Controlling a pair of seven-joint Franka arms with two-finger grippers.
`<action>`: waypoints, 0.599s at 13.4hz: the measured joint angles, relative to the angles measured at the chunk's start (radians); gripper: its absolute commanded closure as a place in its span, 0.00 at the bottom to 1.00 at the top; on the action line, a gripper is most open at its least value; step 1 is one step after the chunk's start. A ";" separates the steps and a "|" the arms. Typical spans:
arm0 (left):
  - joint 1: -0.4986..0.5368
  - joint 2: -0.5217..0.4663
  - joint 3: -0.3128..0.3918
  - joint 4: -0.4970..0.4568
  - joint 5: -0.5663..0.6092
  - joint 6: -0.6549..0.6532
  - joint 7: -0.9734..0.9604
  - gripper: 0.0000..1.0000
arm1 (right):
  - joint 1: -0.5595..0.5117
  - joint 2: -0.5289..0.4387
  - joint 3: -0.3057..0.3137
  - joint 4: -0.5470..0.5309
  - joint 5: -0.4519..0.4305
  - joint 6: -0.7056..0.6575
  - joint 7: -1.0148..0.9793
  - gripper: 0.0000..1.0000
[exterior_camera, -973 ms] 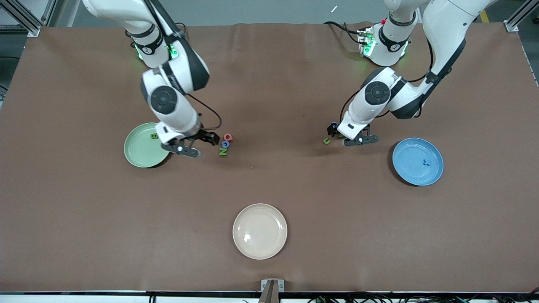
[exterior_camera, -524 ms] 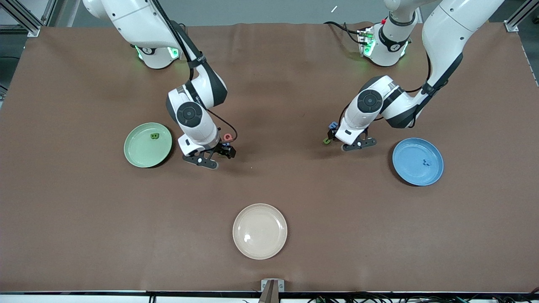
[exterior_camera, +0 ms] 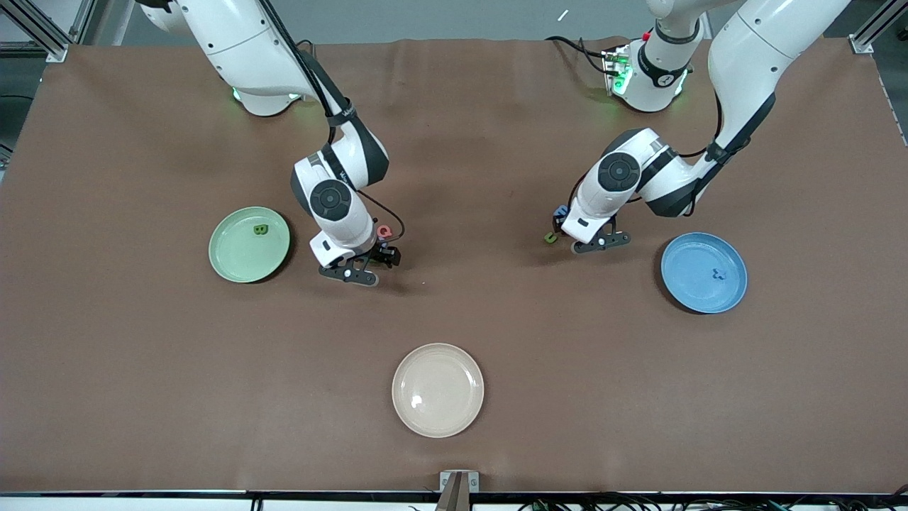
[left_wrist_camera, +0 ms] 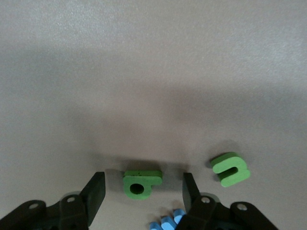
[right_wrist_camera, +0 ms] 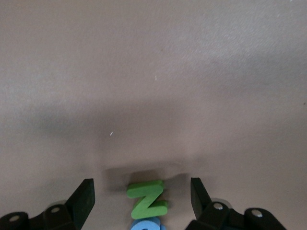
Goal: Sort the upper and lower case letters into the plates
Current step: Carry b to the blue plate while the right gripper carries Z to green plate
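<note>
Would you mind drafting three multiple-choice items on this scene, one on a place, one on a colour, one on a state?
1. The green B lies: A in the mint plate; B in the blue plate; C in the cream plate.
2. The letter between the right gripper's fingers is: A red; B green; C blue.
3. The left gripper is: A shut; B open; C out of view.

Key: 1 A, the green B rests in the mint plate. 2 B, the right gripper straddles a green N. 3 B, the left gripper has its fingers apart around a green letter.
</note>
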 measured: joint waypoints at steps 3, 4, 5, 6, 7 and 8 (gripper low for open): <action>0.000 0.006 0.000 0.001 0.001 0.001 -0.001 0.47 | 0.004 0.000 0.000 -0.022 0.000 0.033 0.000 0.40; -0.001 0.006 0.000 0.001 0.001 0.001 -0.001 0.50 | 0.004 0.000 -0.001 -0.028 0.000 0.034 0.000 0.47; -0.001 0.006 -0.001 0.002 0.001 0.001 -0.001 0.52 | 0.004 0.000 -0.001 -0.031 0.000 0.036 0.000 0.56; -0.001 0.006 -0.001 0.002 0.002 0.001 -0.001 0.55 | 0.004 -0.002 -0.001 -0.031 0.000 0.037 0.000 0.64; -0.002 0.006 -0.002 0.003 0.002 0.001 -0.001 0.59 | 0.004 -0.007 -0.002 -0.032 0.000 0.033 0.000 0.74; -0.002 0.007 -0.002 0.004 0.002 0.001 -0.001 0.62 | 0.004 -0.009 -0.004 -0.034 0.001 0.030 0.000 0.86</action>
